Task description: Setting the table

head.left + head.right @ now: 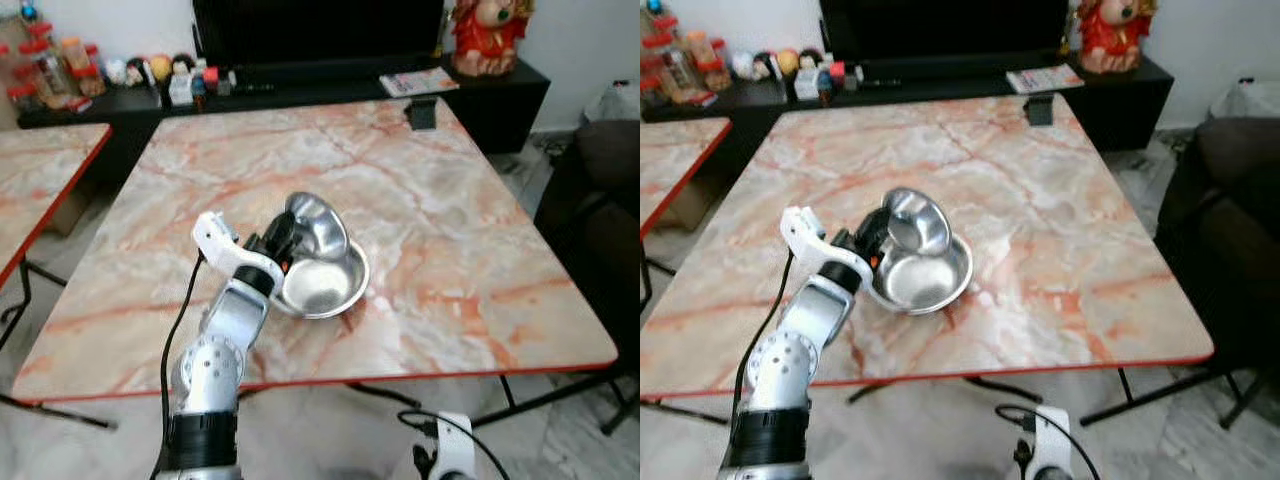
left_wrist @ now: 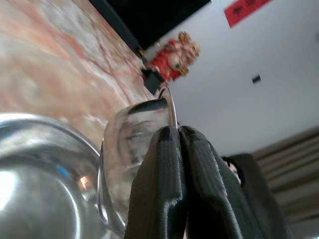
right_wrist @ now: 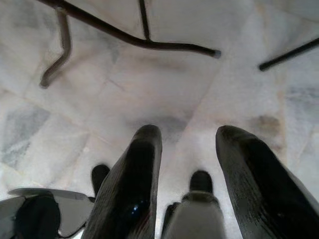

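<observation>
Left tool (image 1: 283, 238) up over the pink-veined marble counter with red edging (image 1: 450, 230), clamped tight on the rim of a small shiny steel bowl (image 1: 318, 224). Small bowl tipped on its side, held in the air above a larger round steel bowl (image 1: 322, 285). Larger bowl sitting flat near the counter's middle, a little toward the near edge. Up close from the left wrist: two black fingers (image 2: 169, 189) pressed together on the thin metal rim, big bowl's curve just beside. Right tool (image 3: 184, 189) hanging low below the near edge, fingers apart, nothing held, pale tiled floor (image 3: 164, 84) and dark counter legs (image 3: 124, 35) beneath. Small black object (image 1: 422, 113) at the far edge of the counter. Behind that, a low black cabinet (image 1: 500, 95) with a red figurine (image 1: 488, 35).
</observation>
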`<state>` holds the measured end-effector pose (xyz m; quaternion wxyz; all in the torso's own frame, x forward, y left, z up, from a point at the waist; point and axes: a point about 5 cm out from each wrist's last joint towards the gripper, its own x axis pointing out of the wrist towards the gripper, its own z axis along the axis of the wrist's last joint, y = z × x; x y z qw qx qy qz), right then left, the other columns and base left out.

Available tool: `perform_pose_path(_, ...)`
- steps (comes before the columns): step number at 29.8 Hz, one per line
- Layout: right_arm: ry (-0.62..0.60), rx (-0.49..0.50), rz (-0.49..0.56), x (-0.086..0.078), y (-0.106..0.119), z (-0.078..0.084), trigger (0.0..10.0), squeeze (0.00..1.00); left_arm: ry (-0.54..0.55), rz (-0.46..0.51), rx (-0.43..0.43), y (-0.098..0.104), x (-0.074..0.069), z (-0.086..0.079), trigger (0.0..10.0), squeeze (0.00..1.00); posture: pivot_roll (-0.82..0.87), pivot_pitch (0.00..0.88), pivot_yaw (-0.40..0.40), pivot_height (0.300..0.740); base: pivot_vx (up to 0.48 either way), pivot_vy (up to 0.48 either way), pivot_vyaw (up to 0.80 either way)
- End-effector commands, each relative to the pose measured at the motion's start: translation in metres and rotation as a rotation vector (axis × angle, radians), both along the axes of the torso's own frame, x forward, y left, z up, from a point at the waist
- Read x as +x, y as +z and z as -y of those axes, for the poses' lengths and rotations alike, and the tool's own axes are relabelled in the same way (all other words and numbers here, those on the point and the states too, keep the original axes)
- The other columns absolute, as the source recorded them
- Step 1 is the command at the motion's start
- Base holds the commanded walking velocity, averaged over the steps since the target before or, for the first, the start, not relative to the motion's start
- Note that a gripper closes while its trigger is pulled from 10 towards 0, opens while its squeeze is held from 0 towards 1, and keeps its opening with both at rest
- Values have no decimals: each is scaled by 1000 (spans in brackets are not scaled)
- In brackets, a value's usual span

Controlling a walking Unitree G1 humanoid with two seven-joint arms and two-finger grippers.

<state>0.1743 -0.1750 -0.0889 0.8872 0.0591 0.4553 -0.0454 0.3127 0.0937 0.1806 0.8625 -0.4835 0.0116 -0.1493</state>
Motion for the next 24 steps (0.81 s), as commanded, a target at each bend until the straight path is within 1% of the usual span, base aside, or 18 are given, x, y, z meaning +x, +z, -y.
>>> perform_pose_path(1, 1, 6, 11, 3, 1, -2, 10000, 0, 18, -3, -29, 0, -2, -1, 10000, 0, 68, 0, 46, 732, 266, 0, 0)
perform_pose_path(12, -3, 8, 7, 1, 0, -2, 10000, 0, 8, -10, -26, -1, -2, 2, 10000, 0, 62, 0, 51, 732, 266, 0, 0)
perform_pose_path(24, 1, 7, 8, 2, 1, -2, 10000, 0, 14, -7, -28, -1, -2, 0, 10000, 0, 66, 0, 47, 732, 293, 0, 0)
